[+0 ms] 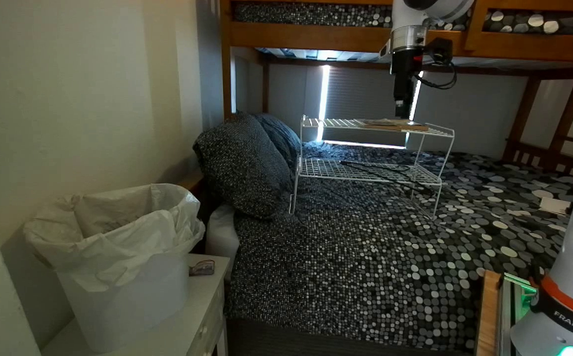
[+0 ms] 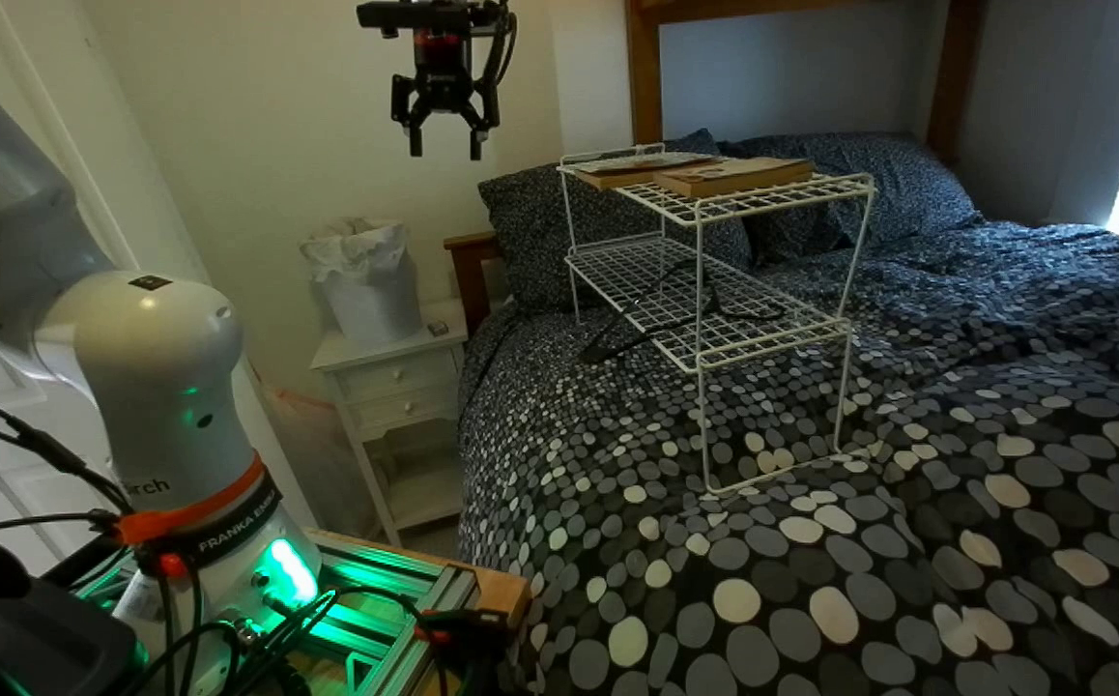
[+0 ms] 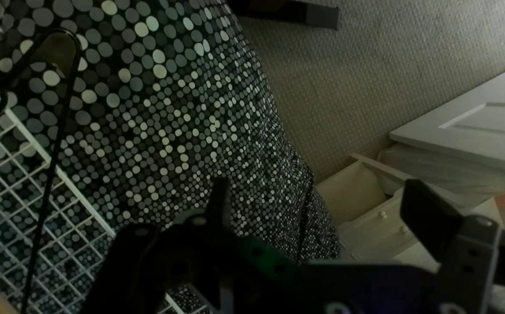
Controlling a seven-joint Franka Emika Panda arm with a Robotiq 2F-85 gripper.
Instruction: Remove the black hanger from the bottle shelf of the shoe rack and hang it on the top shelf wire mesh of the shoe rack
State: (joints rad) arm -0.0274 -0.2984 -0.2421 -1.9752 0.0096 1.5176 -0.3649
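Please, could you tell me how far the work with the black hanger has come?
Done: no part of the move shows yet; the black hanger lies on the lower shelf, one end sticking out past its edge.
In hand: nothing; the gripper is open and empty.
Left: everything, so grasping it, taking it out and hanging it on the top shelf, where no hanger hangs.

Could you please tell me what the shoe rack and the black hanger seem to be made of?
The shoe rack looks like metal wire with a smooth white coating: thin, evenly crossed rods. The black hanger seems smooth plastic, from its even colour and rounded end; coated metal is possible.
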